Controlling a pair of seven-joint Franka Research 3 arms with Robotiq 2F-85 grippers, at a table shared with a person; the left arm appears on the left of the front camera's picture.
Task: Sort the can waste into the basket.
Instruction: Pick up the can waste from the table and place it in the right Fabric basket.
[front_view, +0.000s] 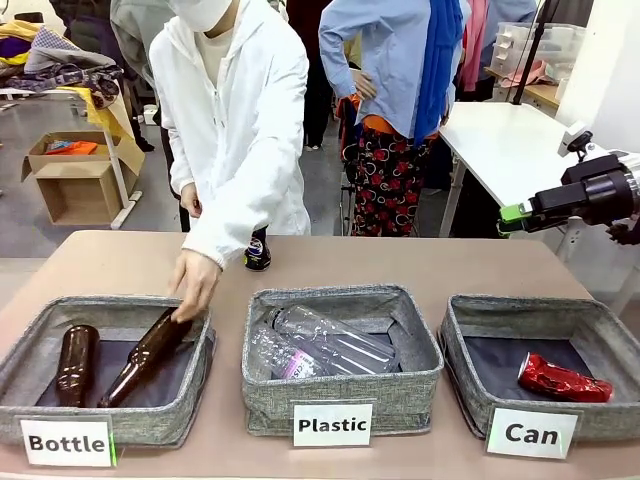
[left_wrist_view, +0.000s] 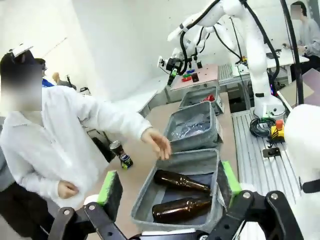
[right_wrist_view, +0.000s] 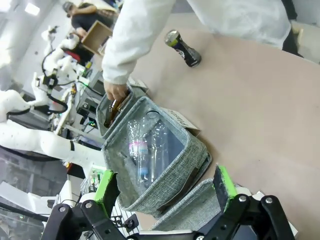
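The crushed red can (front_view: 563, 380) is seen lying on its side in the grey basket (front_view: 457, 335) labelled "Can", which is set at the near right corner of the table (front_view: 480, 265). The black-and-blue can (front_view: 257, 250) is stood upright near the far edge, well apart from that basket and just in front of the person. The person's hand (front_view: 193, 283) is placed at the base of a brown glass bottle (front_view: 145, 355), which is tilted against the rim of the "Bottle" bin (front_view: 150, 415) at the near left corner. A second brown bottle (front_view: 76, 363) is laid inside that bin. Clear plastic bottles (front_view: 320, 345) are held in the middle "Plastic" bin (front_view: 270, 395). The right claw (front_view: 512, 215) is raised in the air above the far right corner. In its wrist view its fingers (right_wrist_view: 224, 182) are spread wide with nothing between them. The left claw (left_wrist_view: 170, 182) is likewise released and empty, with the "Bottle" bin seen between its fingers.
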